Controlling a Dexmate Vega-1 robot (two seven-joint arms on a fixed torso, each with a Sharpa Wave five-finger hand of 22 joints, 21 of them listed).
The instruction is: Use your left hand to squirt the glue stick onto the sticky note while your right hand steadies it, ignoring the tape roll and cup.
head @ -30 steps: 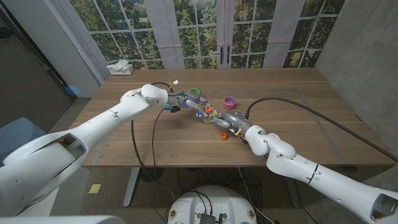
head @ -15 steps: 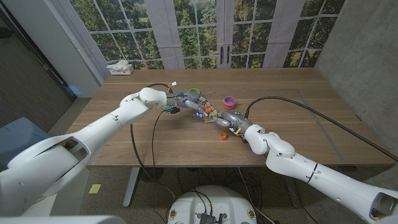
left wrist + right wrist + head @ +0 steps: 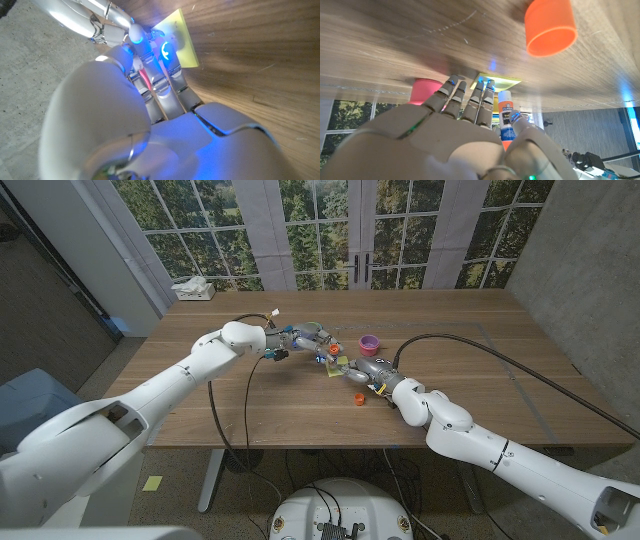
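One glue stick (image 3: 507, 119) upright by right hand (image 3: 372, 372), thumb and fingers part open beside it, near table (image 3: 260, 405) centre. Yellow sticky note (image 3: 181, 40) just ahead of right fingertips, left hand (image 3: 302, 342) fingers holding it; left grip state: closed. Orange cap (image 3: 358, 400) at 6 o'clock of right hand, loose on wood. Pink cup (image 3: 370, 342) at 12 o'clock. Tissue box (image 3: 192, 289) far corner, approx 10 o'clock.
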